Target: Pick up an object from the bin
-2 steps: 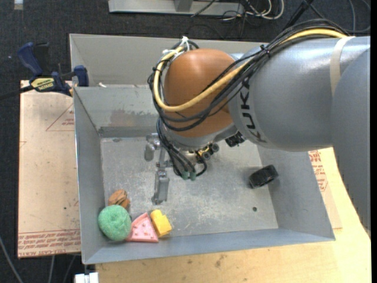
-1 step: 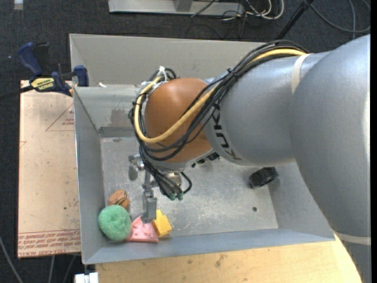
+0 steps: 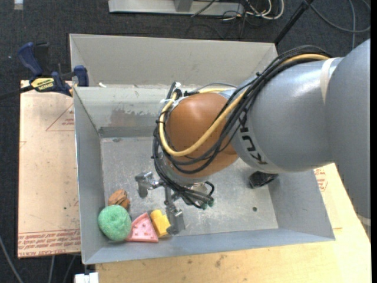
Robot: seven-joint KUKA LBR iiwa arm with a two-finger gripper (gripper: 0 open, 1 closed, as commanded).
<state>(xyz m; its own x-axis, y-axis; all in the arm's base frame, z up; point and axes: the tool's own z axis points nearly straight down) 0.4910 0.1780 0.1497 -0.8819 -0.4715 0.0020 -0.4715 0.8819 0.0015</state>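
Note:
My gripper (image 3: 159,201) hangs low over the front left part of the bin, under the arm's orange cover. Its two fingers are spread open, one fingertip (image 3: 142,185) to the left and the other (image 3: 175,218) nearer the front wall, with bare floor between them. A small yellow block (image 3: 159,222) lies right beside the front fingertip, touching or nearly touching it. A pink wedge with dark specks (image 3: 143,229) leans against the yellow block's left side. A small brown lump (image 3: 119,198) sits just left of the gripper.
A fuzzy green ball (image 3: 115,223) rests in the front left corner beside the pink wedge. A small black thing (image 3: 261,180) lies at the right of the bin floor, partly hidden by the arm. The arm covers the bin's middle and back.

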